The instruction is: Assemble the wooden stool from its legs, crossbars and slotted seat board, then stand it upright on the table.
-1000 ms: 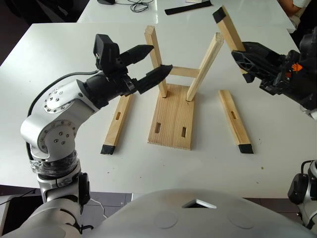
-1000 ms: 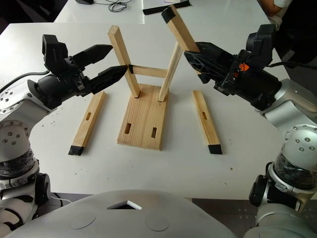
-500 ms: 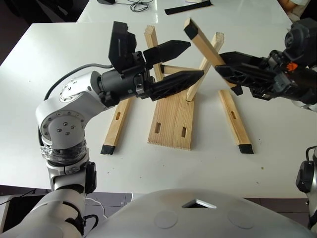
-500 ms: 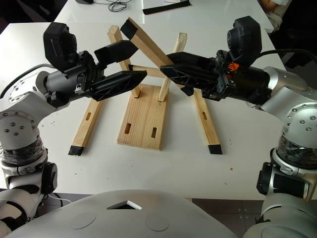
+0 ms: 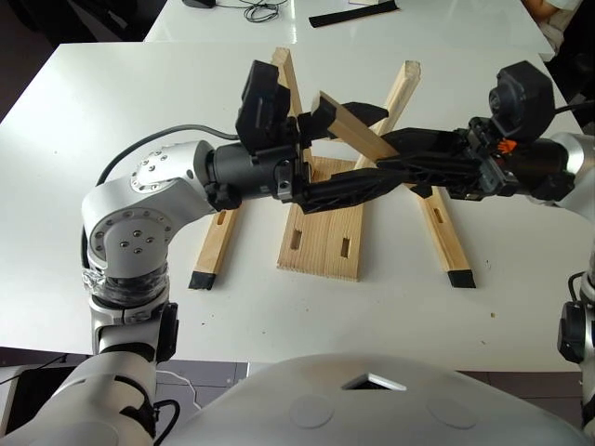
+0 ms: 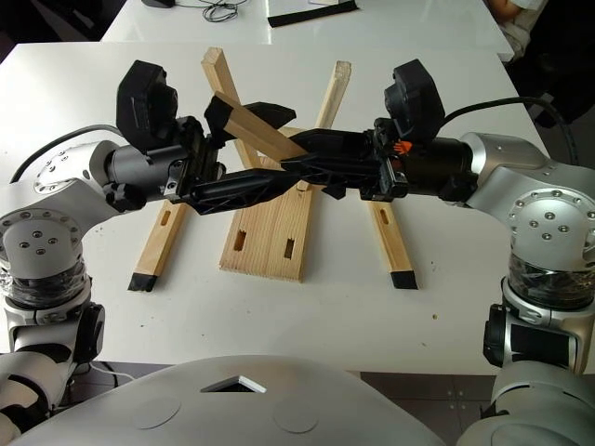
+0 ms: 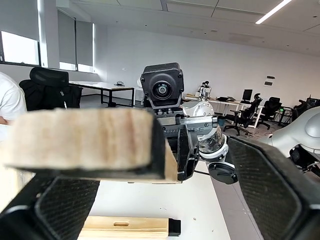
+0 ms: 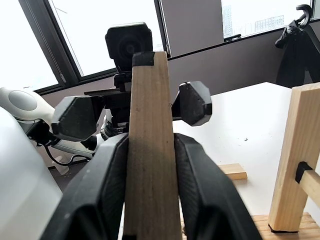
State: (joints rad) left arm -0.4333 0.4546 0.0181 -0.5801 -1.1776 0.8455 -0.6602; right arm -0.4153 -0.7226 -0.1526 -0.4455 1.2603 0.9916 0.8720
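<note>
The slotted seat board [image 5: 321, 237] lies flat on the table. Two legs [image 5: 288, 84] [image 5: 402, 88] stand in it, joined by a crossbar [image 6: 279, 133]. My right gripper [image 8: 150, 142] is shut on another crossbar, held tilted above the board with its black-capped end [image 6: 219, 104] pointing left. My left gripper [image 5: 390, 147] is open. One of its fingers [image 7: 270, 185] is on each side of that crossbar's capped end. Two loose legs [image 5: 218, 232] [image 5: 444, 232] lie on the table beside the board.
The white table [image 5: 112, 111] has free room left of and in front of the board. A black strip [image 5: 353, 14] and cables lie on the table behind. Both arms meet over the board's middle.
My right arm swung the held crossbar left and brought it over the board. My left gripper moved right and now straddles the crossbar's capped end, still open.
</note>
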